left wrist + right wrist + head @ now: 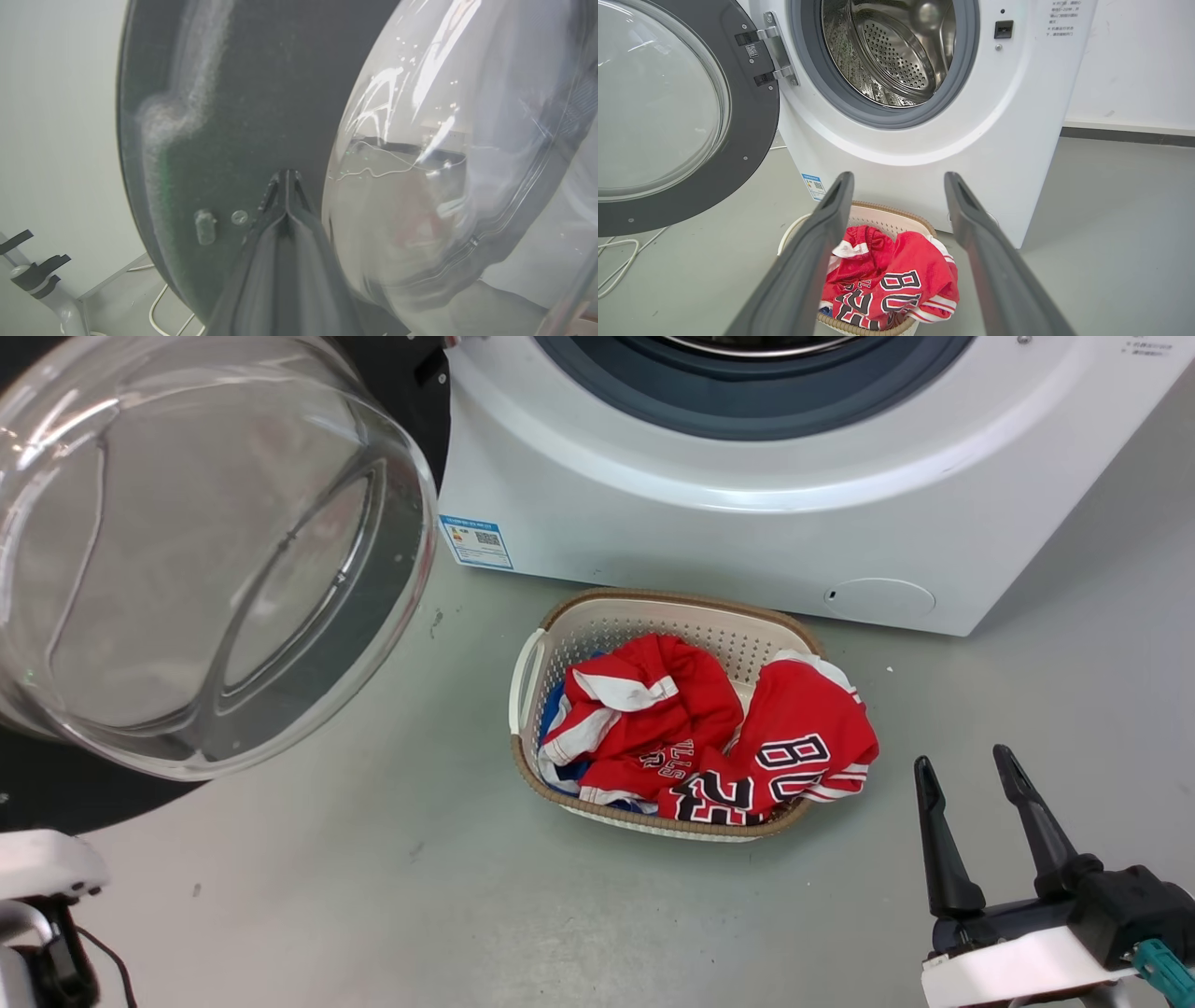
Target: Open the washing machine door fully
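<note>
The washing machine door (752, 116) hangs swung out wide to the left of the washing machine (700, 541), held by the hinge (773, 51), and the steel drum (896, 56) is laid open. The left gripper (286, 179) has its jaws pressed together with nothing between them, the tips, it seems, touching the dark inner ring just beside the glass bowl (444, 163). The right gripper (964, 761) hovers well above the floor (373, 896) with jaws spread apart, near the basket (532, 663) of red shirts (653, 709). I think the door is stiff and rather heavy, and it can turn only around the hinge. The glass looks smooth and slippery and could break, so a push is better on the dark ring, at the edge far from the hinge, where it needs less force.
</note>
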